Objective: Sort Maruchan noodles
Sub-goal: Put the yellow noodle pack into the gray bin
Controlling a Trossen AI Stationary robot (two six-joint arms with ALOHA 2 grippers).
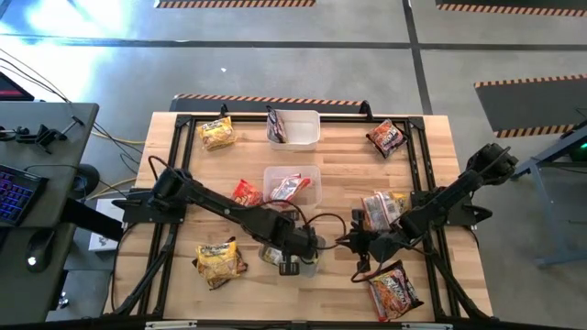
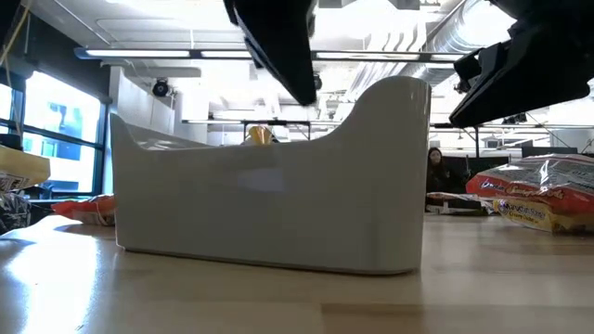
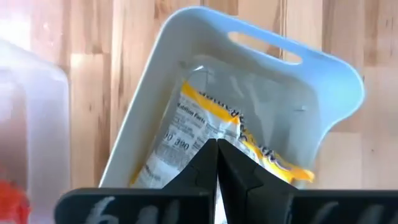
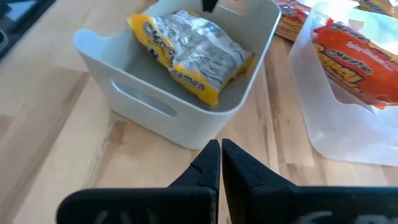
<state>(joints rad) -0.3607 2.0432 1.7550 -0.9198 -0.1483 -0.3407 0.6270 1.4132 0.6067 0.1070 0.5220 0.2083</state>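
Starting at my left, a yellow packet (image 1: 218, 261) lies loose near the table's front edge, another yellow one (image 1: 217, 133) sits far back, and a red packet (image 1: 246, 192) rests just beside the clear tub (image 1: 293, 186) in the middle. My left gripper (image 3: 216, 163) hangs over the white bin (image 3: 261, 81), fingers pressed together with nothing visibly between them; a yellow noodle packet (image 3: 205, 134) lies inside the bin below. From the wrist I cannot quite tell whether my tips touch its wrapper.

My right gripper (image 4: 221, 163) hovers just outside that bin's wall, also pinched shut and empty, with red packets (image 1: 393, 291) near it on the right.

The risk as I see it: my two wrists crowd the same bin, so lifting or swinging either one carelessly could knock its rim, tip it, or snag the crinkly wrapper. The bin and clear tub stand close, leaving little room between them. The open wood lies toward the back centre and right, so straight up looks the safest way out.
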